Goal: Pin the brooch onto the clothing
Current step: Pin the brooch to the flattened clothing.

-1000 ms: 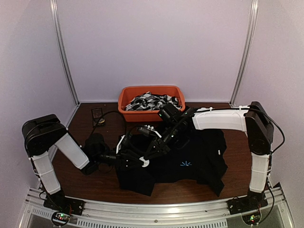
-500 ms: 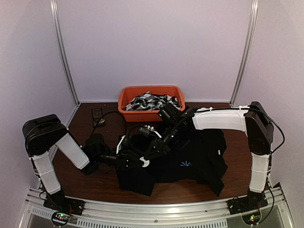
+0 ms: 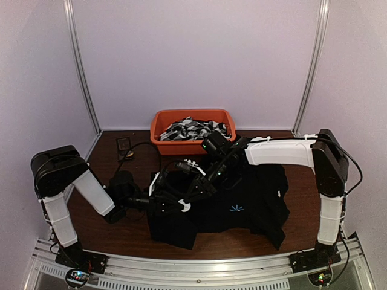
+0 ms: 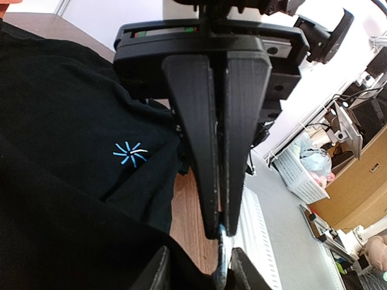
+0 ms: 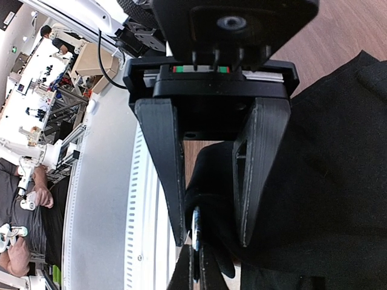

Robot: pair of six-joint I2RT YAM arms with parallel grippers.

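Top external view showed the black shirt (image 3: 254,199) spread over the middle of the desk (image 3: 130,238), its blue starburst (image 3: 236,208) facing up. At the shirt's 9 o'clock side, the right hand (image 4: 219,232), seen from the left wrist, had its fingers pressed together on the brooch (image 4: 221,261), a thin metal piece jutting from their tips. The left hand (image 5: 211,238), seen from the right wrist, stood narrowly parted with a fold of shirt bunched between its fingers. At 12 o'clock from the shirt sat an orange bin (image 3: 193,112) holding patterned cloths (image 3: 193,128).
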